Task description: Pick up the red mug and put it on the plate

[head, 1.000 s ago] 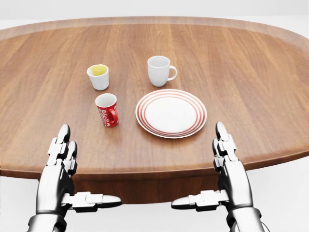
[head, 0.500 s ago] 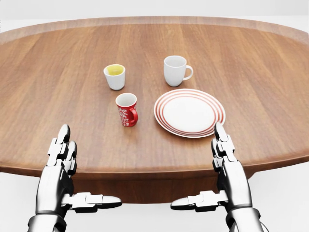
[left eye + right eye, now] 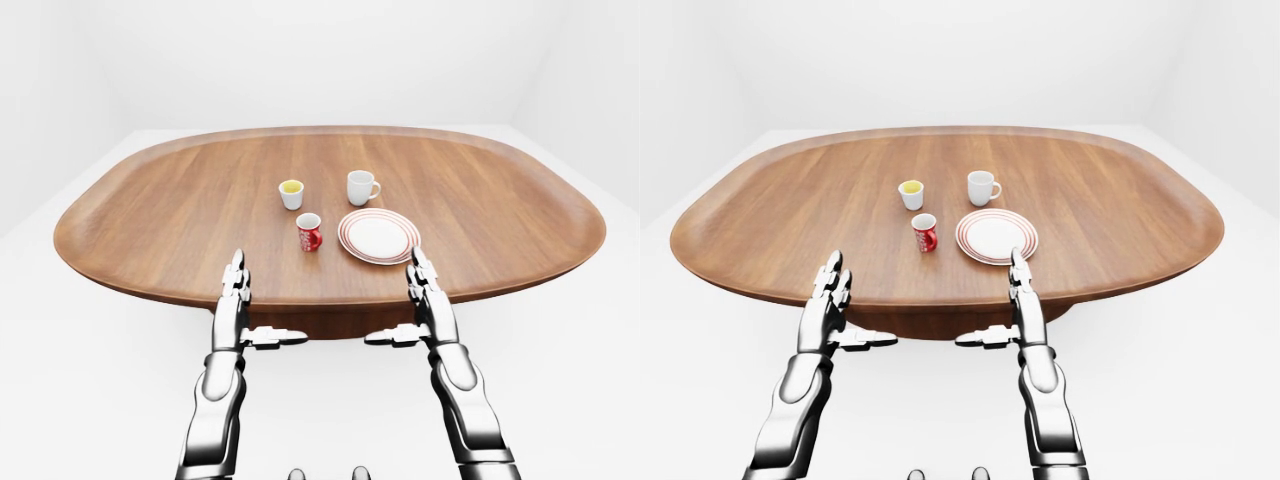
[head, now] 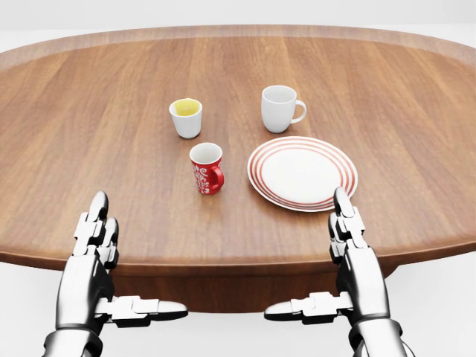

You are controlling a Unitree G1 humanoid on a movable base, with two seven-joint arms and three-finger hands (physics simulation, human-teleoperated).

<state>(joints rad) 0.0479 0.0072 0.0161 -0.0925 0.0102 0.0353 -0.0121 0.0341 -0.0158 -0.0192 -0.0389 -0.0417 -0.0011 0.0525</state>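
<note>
I am lining up on the red mug (image 4: 206, 168); both hands, left hand (image 4: 95, 253) and right hand (image 4: 349, 249), are hanging released. Next I'm reaching far, toward the plate (image 4: 302, 172) side.

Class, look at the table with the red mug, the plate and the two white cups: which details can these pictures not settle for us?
- Red mug: its white pattern is too small to read in any view.
- White mug: the camera angle hides part of its inside in the head view.
- Small cup: yellow inside; liquid or glaze cannot be told.
- Table: the back of its support is hidden beneath the tabletop.
- Left hand and right hand: forearms cut off by the bottom edge.
</note>
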